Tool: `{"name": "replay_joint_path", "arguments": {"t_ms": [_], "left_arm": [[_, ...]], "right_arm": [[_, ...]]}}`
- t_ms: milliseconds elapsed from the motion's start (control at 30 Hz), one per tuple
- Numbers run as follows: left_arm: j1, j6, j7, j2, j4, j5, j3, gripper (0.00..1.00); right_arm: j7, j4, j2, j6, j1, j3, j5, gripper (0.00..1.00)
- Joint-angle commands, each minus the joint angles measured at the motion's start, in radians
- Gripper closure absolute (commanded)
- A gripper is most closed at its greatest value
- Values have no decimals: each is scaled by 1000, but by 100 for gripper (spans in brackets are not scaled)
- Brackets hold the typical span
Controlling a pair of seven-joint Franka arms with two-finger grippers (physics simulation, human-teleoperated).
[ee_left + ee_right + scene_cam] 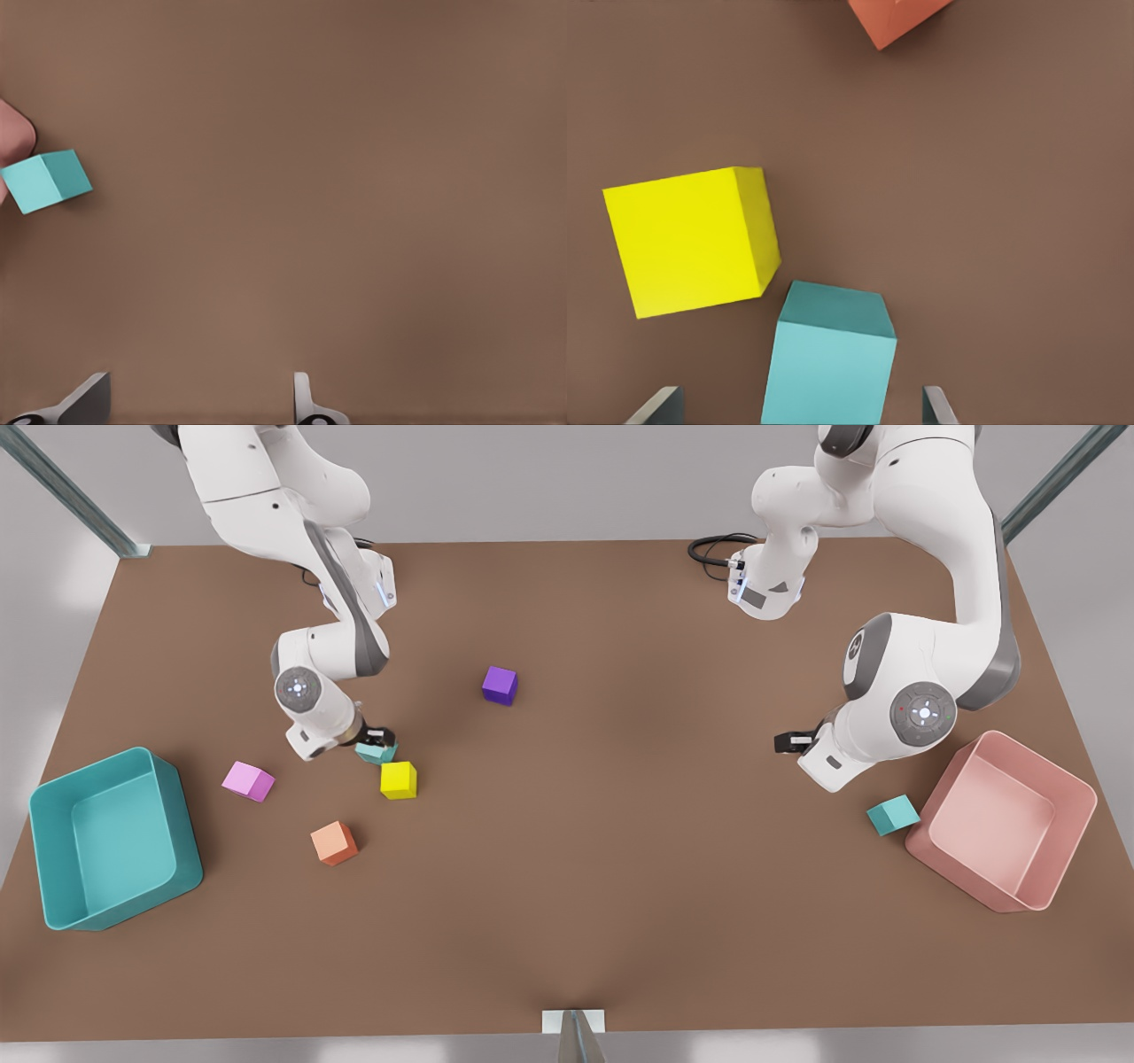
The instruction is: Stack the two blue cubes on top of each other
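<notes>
One blue cube (pixel 376 752) lies at the front view's left, touching the corner of a yellow cube (pixel 399 779). My right gripper (pixel 377 738) hangs low over it, open. In the right wrist view the blue cube (pixel 828 363) sits between the gripper's (pixel 797 405) two fingers with a gap on each side. The other blue cube (pixel 893 815) rests at the front view's right, beside the pink bin (pixel 966 877). My left gripper (pixel 795 741) hovers open some way from it. The left wrist view has that cube (pixel 46 181) far off to one side of the gripper (pixel 195 398), which holds nothing.
A yellow cube (pixel 691 239) sits right beside the cube under my right gripper, with an orange cube (pixel 334 842) and a pink cube (pixel 248 781) nearby. A purple cube (pixel 500 685) lies mid-table. A teal bin (pixel 97 766) stands at the front view's far left.
</notes>
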Motion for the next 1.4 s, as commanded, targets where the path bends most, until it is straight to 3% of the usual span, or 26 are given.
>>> {"name": "replay_joint_path", "arguments": {"t_ms": [0,1133,1267,1367], "left_arm": [[0,-11,-19,2,0,1,0,0],[0,-32,-21,25,-3,1,0,0],[0,-32,-22,25,-1,1,0,0],[0,-32,-22,25,-1,1,0,0]], "right_arm": [[307,-31,-3,155,2,0,5,0],[264,-48,181,161,3,5,2,0],[236,-43,180,161,2,5,2,32],[235,-35,169,156,3,6,2,34]]}}
